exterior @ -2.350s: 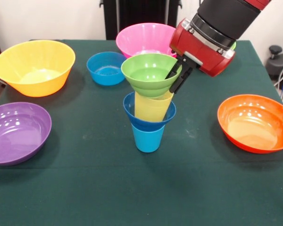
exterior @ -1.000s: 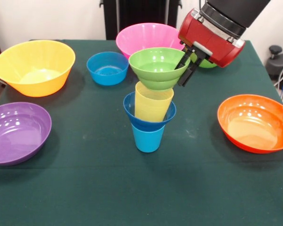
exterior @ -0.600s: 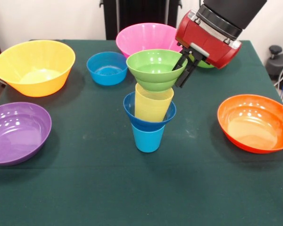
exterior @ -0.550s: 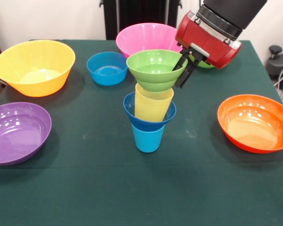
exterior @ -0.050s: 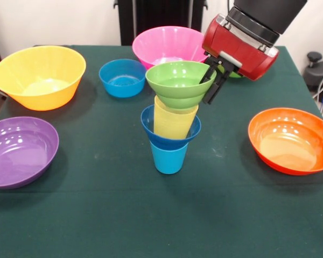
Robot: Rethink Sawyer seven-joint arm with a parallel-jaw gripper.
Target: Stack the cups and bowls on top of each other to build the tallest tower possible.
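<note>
Pincer (exterior @ -0.050s: 211,85) clamped on small green bowl's (exterior @ -0.050s: 178,81) right rim, bowl at yellow cup's (exterior @ -0.050s: 174,121) mouth; cup nested in dark blue bowl (exterior @ -0.050s: 151,128) atop blue cup (exterior @ -0.050s: 168,158).

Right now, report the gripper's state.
Gripper: shut on the rim of the small green bowl, which sits on the yellow cup atop the tower.

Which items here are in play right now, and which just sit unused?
In play: tool shut on green bowl; yellow cup; dark blue bowl; blue cup.
Unused: pink bowl, small blue bowl, yellow bowl, purple bowl, orange bowl.
</note>
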